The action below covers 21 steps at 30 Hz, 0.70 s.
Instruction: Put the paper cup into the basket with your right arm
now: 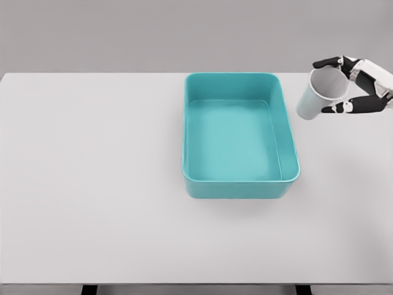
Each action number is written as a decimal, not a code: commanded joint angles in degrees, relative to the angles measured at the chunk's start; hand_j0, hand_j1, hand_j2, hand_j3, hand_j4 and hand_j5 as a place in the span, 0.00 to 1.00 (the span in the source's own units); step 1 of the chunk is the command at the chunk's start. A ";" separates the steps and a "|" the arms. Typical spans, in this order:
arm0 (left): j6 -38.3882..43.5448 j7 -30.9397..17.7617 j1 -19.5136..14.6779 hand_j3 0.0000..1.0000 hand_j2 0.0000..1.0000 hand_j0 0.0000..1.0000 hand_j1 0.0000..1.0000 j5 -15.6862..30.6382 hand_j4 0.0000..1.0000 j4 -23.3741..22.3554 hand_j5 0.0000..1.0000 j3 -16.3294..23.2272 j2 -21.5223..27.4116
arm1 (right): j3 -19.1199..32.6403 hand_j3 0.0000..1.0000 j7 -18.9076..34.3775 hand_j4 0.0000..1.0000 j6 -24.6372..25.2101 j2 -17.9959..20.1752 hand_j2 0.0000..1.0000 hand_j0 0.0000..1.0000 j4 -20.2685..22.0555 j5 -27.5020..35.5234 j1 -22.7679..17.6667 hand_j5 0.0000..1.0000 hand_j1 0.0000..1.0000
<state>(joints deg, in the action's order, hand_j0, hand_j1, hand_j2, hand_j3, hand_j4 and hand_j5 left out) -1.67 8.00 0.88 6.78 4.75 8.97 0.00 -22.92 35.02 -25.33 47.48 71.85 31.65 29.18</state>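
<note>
The counter (pixel 92 215) runs bare and pale along the near edge. Beyond it sits the teal basket (pixel 240 136), empty, to the left of the right robot hand (pixel 350 83) and lower in the picture. That robot hand reaches in from the right edge with its fingers (pixel 328 62) curled around the paper cup (pixel 319 93), gripping near the rim; the cup is tilted, mouth up toward the hand, its base pointing down and left toward the basket's right wall. The cup looks light and thin-walled, so it would likely crush under a hard squeeze; the stiffer rim is the sensible hold. The left arm is out of view.
</note>
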 commanded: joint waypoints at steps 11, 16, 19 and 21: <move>0.00 0.00 0.00 1.00 1.00 1.00 1.00 -0.01 1.00 0.00 1.00 0.00 0.00 | -0.02 0.73 -0.02 0.73 0.28 -1.42 0.73 0.73 9.44 -1.41 0.35 0.73 0.73; 0.00 0.00 0.00 1.00 1.00 1.00 1.00 -0.01 1.00 0.00 1.00 0.00 0.00 | -0.72 0.73 -0.02 0.73 0.37 -2.30 0.73 0.73 12.78 -2.64 0.35 0.73 0.73; 0.00 0.00 0.00 1.00 1.00 1.00 1.00 -0.01 1.00 0.00 1.00 0.00 0.00 | -0.90 0.73 -0.02 0.73 0.37 -3.18 0.73 0.73 14.28 -4.40 0.35 0.73 0.73; 0.00 0.00 0.00 1.00 1.00 1.00 1.00 -0.01 1.00 0.00 1.00 0.00 0.00 | -1.16 0.73 -0.02 0.73 0.37 -3.97 0.73 0.73 14.45 -7.38 0.35 0.73 0.73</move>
<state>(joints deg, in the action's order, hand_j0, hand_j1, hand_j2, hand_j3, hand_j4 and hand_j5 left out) -1.67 8.00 0.88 6.78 4.75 8.97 0.00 -23.88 35.03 -25.08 44.14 85.57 25.74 29.71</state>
